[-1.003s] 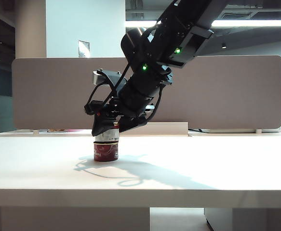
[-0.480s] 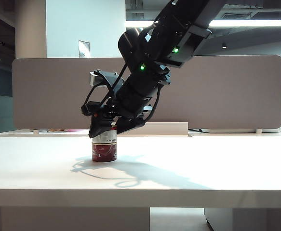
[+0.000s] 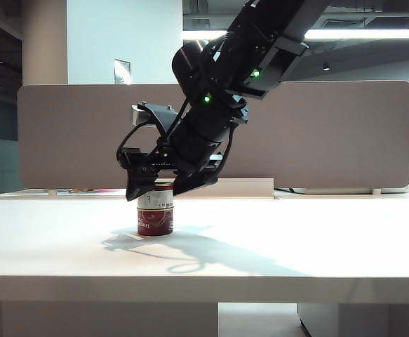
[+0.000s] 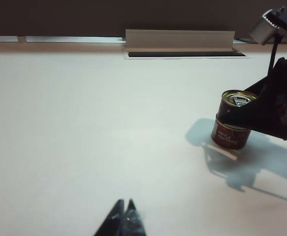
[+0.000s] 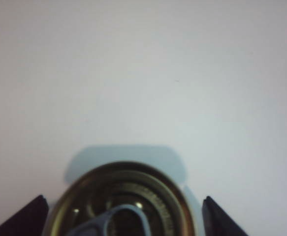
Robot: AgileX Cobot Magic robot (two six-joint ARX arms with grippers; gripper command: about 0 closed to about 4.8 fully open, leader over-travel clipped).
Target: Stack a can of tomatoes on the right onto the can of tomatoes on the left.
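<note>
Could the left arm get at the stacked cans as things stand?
Probably not cleanly. The right gripper, jaws open, straddles the top can on the bottom can. The left gripper, shut, sits apart across bare table; the table is free, but the right arm crowds the stack.

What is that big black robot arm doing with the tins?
It is stacking tomato cans. The top can sits on the bottom can on the white table. The right gripper is around the top can with its jaws spread wide, a gap showing on each side of the lid, so it appears to have let go. The left gripper rests shut, far from the cans, doing nothing.
</note>
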